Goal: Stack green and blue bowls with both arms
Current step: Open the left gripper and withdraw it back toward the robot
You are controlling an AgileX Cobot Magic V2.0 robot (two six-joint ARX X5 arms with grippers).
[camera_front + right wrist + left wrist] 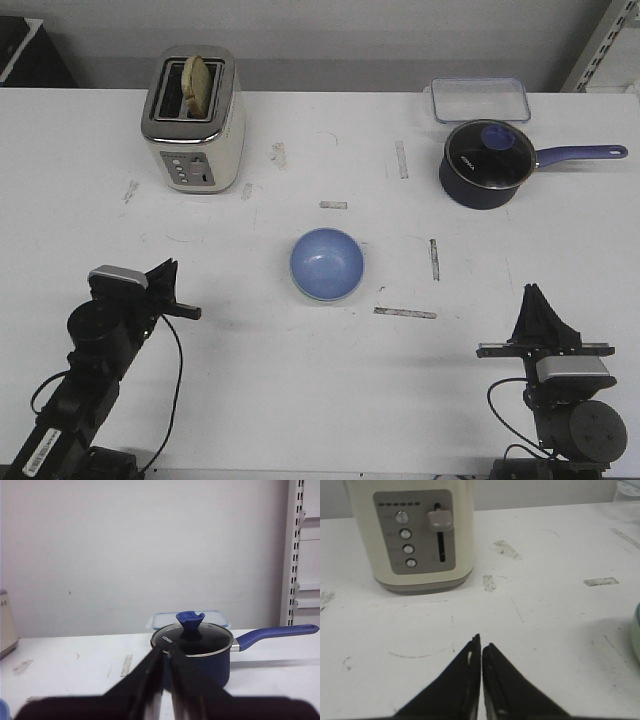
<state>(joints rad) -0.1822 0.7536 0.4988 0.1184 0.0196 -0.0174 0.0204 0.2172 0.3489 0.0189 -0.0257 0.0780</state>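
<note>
The blue bowl [327, 264] is sitting nested in the green bowl [636, 635]; both grippers [185, 300] [538, 300] are closed and empty.

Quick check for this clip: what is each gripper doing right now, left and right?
Left gripper: closed, holding nothing, above bare table in front of the toaster.
Right gripper: closed, empty, pointing toward the saucepan.

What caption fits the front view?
Blue bowl nested in green bowl mid-table, both grippers shut and apart.
</note>
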